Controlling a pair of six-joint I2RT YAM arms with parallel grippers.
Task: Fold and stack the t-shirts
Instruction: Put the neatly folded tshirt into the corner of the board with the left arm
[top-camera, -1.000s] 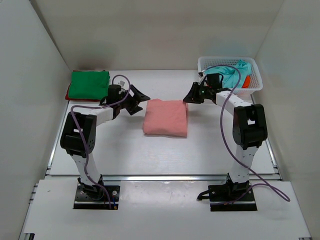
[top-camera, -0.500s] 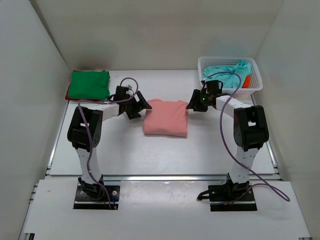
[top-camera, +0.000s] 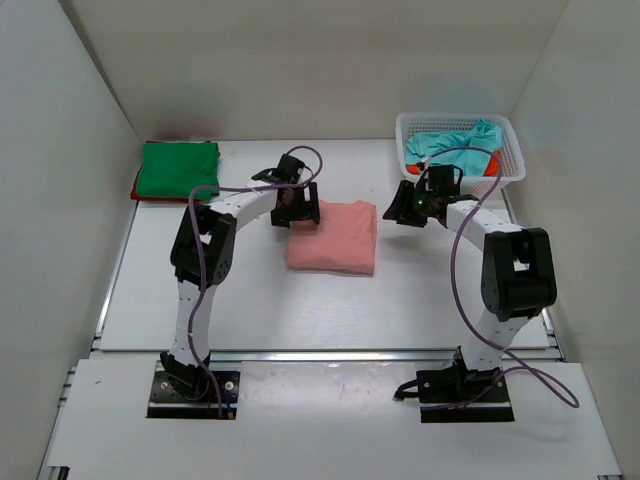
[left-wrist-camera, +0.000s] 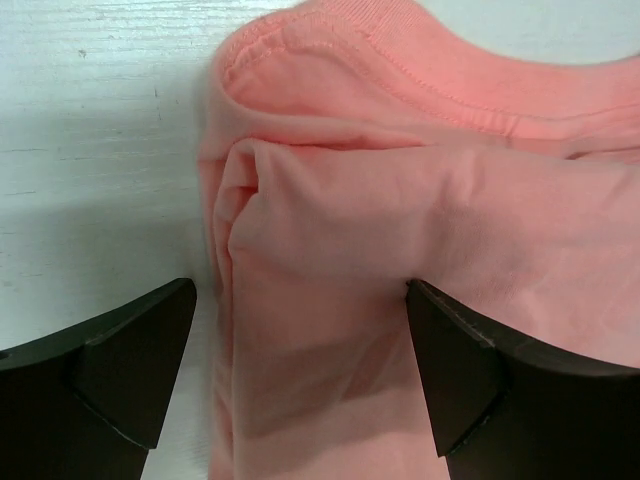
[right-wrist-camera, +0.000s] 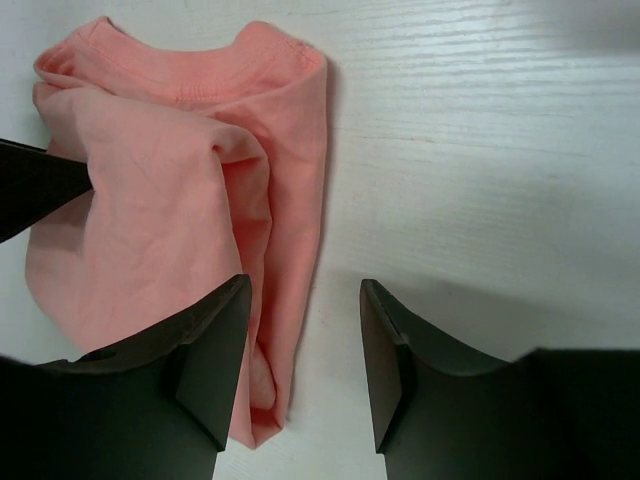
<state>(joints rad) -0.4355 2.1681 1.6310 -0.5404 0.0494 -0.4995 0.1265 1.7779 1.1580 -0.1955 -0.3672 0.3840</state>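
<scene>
The folded salmon pink t-shirt (top-camera: 331, 238) lies mid-table. My left gripper (top-camera: 298, 208) is open at its far left corner. In the left wrist view (left-wrist-camera: 300, 370) the jaws straddle the shirt's folded edge (left-wrist-camera: 400, 200). My right gripper (top-camera: 404, 207) is open just right of the shirt's far right corner. In the right wrist view (right-wrist-camera: 300, 365) the shirt's edge (right-wrist-camera: 170, 230) lies by the left finger (right-wrist-camera: 200, 360), bare table under the rest. A green t-shirt (top-camera: 178, 168) lies folded on a red one (top-camera: 137, 189) at the far left.
A white mesh basket (top-camera: 507, 135) at the far right holds a teal t-shirt (top-camera: 455, 148) and an orange-red one (top-camera: 492, 162). White walls close in the table on the left, back and right. Purple cables loop over both arms.
My left gripper has swung right from between the green stack and the salmon shirt onto the shirt's far left corner. My right gripper has shifted a little right and nearer.
</scene>
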